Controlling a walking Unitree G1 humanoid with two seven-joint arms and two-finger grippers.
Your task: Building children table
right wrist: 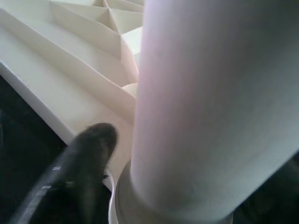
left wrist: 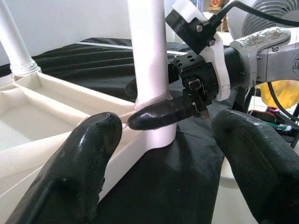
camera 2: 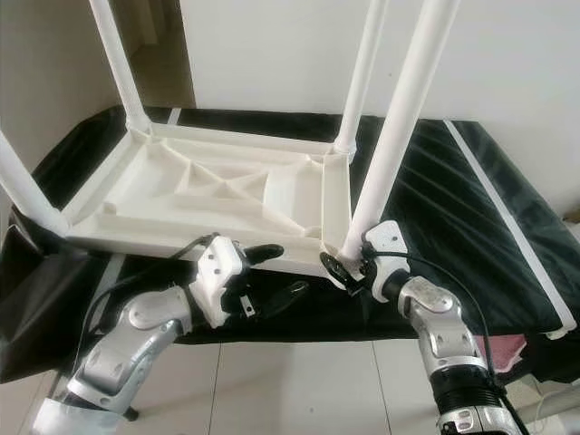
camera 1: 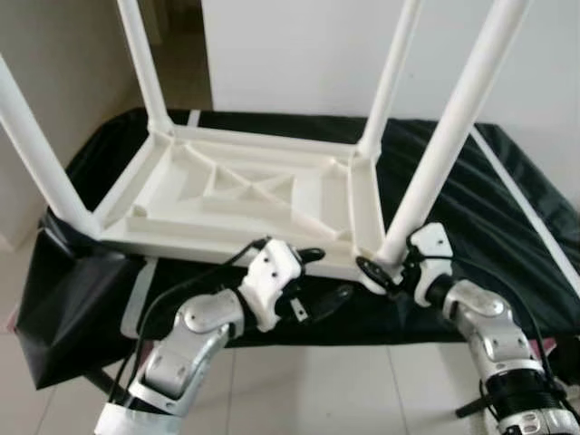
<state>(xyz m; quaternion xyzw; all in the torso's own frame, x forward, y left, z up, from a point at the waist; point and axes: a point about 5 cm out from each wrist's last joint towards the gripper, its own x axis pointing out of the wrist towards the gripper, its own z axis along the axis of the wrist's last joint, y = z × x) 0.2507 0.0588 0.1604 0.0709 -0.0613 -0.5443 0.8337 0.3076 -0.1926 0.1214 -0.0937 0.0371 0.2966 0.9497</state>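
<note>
Fingers (left wrist: 161, 114) of the right gripper (camera 1: 379, 270) stand open around the white table leg (camera 1: 444, 145).

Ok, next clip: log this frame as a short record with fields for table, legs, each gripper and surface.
table: white tabletop lying upside down, ribbed underside up
legs: four white legs upright in the corner sockets
near right leg: right gripper open around its base at the socket
left gripper: open, beside the tabletop's near edge, holding nothing, pointing toward that leg
surface: black cloth covering the stand under the tabletop
</note>
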